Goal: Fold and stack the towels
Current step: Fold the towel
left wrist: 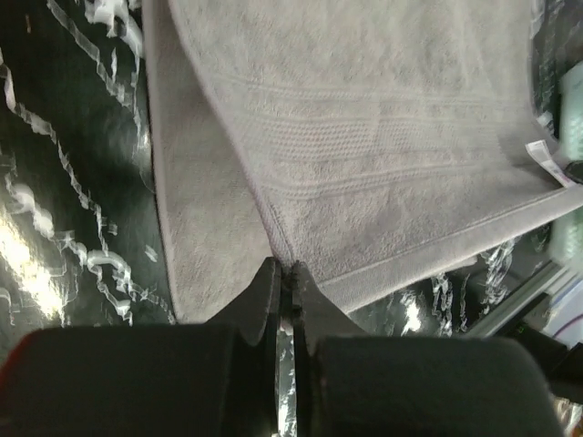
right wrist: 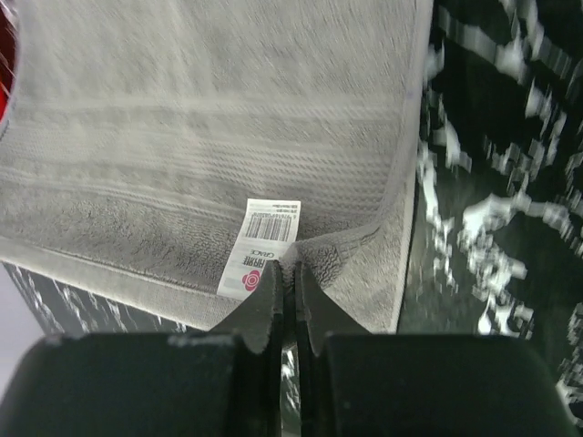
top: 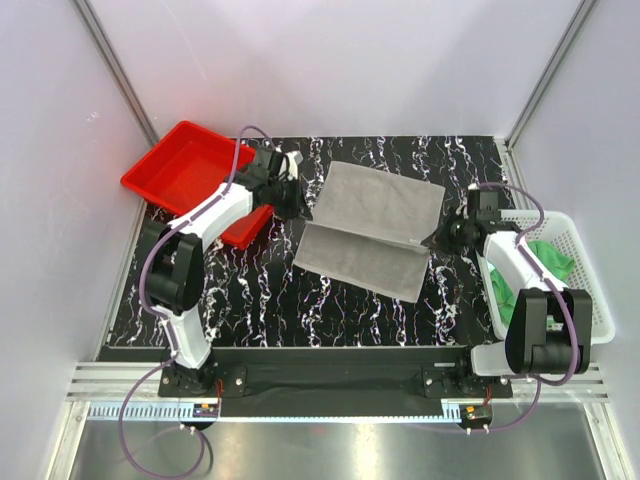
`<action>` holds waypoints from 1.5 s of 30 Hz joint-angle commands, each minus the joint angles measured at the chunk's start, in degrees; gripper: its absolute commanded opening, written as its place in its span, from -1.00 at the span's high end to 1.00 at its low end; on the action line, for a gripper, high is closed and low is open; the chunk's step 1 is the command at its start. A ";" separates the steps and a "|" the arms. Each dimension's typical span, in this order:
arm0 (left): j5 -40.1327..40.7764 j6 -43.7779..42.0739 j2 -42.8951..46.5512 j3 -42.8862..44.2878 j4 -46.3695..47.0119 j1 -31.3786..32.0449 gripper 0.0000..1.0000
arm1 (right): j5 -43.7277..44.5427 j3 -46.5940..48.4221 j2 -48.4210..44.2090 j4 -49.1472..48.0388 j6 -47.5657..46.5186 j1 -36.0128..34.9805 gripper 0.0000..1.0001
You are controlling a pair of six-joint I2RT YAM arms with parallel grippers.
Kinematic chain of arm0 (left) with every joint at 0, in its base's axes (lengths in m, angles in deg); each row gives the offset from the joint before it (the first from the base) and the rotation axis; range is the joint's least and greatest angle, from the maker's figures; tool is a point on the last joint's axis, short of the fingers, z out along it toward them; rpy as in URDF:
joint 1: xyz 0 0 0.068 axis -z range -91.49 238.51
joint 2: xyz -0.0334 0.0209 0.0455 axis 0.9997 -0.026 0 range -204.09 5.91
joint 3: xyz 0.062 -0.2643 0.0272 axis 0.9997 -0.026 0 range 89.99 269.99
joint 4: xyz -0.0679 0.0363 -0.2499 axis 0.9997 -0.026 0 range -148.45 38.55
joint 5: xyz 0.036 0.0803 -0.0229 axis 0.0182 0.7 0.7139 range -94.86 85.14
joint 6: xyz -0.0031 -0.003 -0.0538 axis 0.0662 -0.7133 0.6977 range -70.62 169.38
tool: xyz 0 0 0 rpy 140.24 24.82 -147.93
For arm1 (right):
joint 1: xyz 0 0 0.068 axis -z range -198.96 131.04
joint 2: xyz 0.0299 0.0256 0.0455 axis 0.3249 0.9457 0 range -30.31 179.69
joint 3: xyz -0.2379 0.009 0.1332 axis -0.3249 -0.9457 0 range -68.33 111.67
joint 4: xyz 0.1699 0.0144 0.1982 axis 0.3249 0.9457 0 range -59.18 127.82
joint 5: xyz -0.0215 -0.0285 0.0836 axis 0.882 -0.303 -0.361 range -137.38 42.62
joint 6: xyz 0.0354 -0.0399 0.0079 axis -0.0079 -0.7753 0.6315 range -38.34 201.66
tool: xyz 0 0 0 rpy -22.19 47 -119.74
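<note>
A grey towel [top: 370, 225] lies partly folded on the black marbled table, its far half lifted over the near half. My left gripper [top: 299, 211] is shut on its left edge; in the left wrist view the gripper [left wrist: 290, 273] pinches the upper layer of the towel [left wrist: 364, 137]. My right gripper [top: 433, 243] is shut on the right edge; in the right wrist view the gripper [right wrist: 293, 269] pinches the towel [right wrist: 228, 118] beside its white label [right wrist: 264, 235]. A bright green towel [top: 545, 262] lies in the basket. The white and salmon-pink towels are out of view.
A red plastic tray [top: 180, 165] sits at the back left, just behind the left arm. A white mesh basket [top: 600, 300] stands at the right edge beside the right arm. White walls enclose the table.
</note>
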 commanded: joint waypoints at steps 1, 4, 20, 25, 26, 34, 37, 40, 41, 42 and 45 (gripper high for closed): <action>5.00 -2.24 4.41 -5.97 -0.89 -0.38 1.00 | -2.08 -5.74 -3.93 -0.95 2.81 -0.57 0.89; 6.94 -1.98 4.68 -10.37 -0.89 0.85 1.00 | -1.56 -9.79 -5.08 -0.78 4.57 -0.75 0.88; 15.73 4.35 3.27 -21.08 -2.12 3.49 1.00 | -0.78 -12.00 -6.93 2.92 6.16 -2.23 0.14; 15.29 8.30 7.49 -28.21 1.57 4.71 1.00 | 2.73 -10.42 0.01 0.19 5.19 -2.25 0.14; 15.46 8.92 8.01 -29.79 1.83 5.76 1.00 | 3.10 -9.46 2.11 -0.25 5.02 -2.25 0.14; 14.32 13.32 9.86 -31.47 4.65 10.08 1.00 | 9.43 2.32 8.63 5.18 -1.22 -2.25 0.28; 16.25 13.41 10.21 -30.33 3.42 11.31 1.00 | 8.73 3.30 4.34 11.07 -0.17 -2.33 0.21; 18.45 13.23 10.39 -30.33 2.72 11.49 1.00 | 9.69 -0.12 -0.94 14.24 0.71 -2.86 0.15; 18.72 13.14 10.13 -30.24 2.54 11.49 1.00 | 9.69 -2.48 -1.82 14.51 0.88 -3.12 0.14; 19.15 13.06 10.21 -30.24 2.19 11.40 1.00 | 9.61 -3.46 -2.70 14.69 0.80 -3.30 0.13; 19.86 13.23 10.30 -30.50 2.10 11.31 1.00 | 10.66 -6.02 -3.23 14.95 2.19 -5.40 0.14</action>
